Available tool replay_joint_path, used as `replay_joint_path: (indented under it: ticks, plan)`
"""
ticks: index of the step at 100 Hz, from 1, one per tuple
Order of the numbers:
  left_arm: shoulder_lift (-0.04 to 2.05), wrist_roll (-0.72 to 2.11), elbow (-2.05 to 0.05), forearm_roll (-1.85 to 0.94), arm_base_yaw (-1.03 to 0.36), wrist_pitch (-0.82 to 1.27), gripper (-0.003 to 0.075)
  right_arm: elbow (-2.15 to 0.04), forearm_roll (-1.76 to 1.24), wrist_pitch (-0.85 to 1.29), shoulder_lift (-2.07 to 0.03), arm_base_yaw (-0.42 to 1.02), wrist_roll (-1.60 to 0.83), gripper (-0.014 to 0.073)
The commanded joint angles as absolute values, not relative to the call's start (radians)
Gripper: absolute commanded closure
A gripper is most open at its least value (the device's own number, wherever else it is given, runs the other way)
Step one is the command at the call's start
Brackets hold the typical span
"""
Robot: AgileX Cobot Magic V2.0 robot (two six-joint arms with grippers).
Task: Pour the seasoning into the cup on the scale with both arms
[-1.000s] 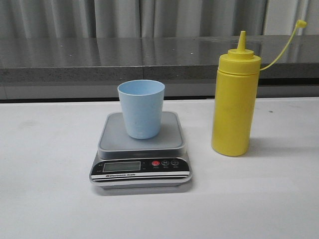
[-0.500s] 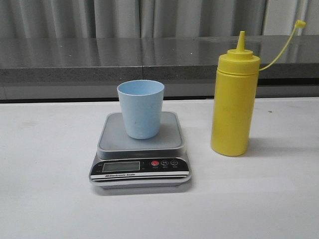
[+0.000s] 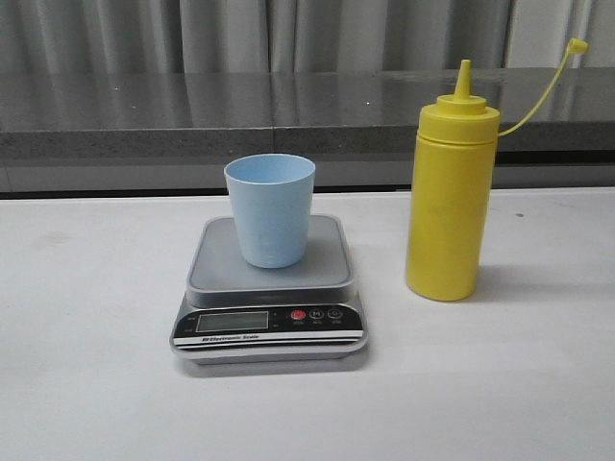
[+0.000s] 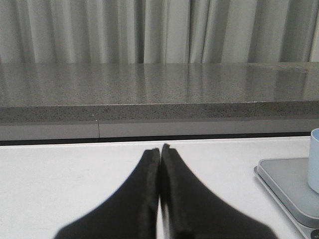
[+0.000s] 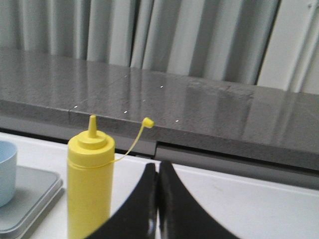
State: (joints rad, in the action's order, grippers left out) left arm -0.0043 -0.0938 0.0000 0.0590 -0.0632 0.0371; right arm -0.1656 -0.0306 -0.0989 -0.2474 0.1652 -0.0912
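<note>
The table (image 3: 86, 384) carries everything. The scale (image 3: 269, 288) sits centrally with the cup (image 3: 271, 209) upright on its platform; the seasoning (image 3: 450, 192) stands just to its right, uncapped. Neither arm holds anything — the left gripper (image 4: 160, 149) and right gripper (image 5: 158, 167) both show jaws pressed together. For a clean pick, the right should spread wide first — then close around the bottle's middle, avoiding the strap.

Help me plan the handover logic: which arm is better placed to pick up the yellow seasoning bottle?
The right. The seasoning bottle stands on the robot's right of the scale, and the right gripper sees it close by; the left gripper sees only the scale's edge. Both jaws are closed.
</note>
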Motion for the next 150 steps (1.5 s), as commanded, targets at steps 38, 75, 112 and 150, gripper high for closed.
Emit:
replay_joint_path:
  ticks: [38,75,112,150]
  plan:
    - [-0.033,-0.099,0.041,0.054,-0.061,-0.045,0.0740,-0.049,0.040,-0.056,0.032,-0.033,0.023,0.0660]
    - [-0.033,-0.099,0.041,0.054,-0.061,-0.045,0.0740,0.006,0.061,-0.041,0.032,-0.033,0.034,0.0660]
    - [-0.033,-0.099,0.041,0.054,-0.061,-0.045,0.0740,0.006,0.059,-0.032,0.032,-0.033,0.034,0.0660]
    - [-0.033,-0.099,0.041,0.054,-0.061,-0.045,0.0740,0.006,0.059,-0.032,0.032,-0.033,0.034,0.0660]
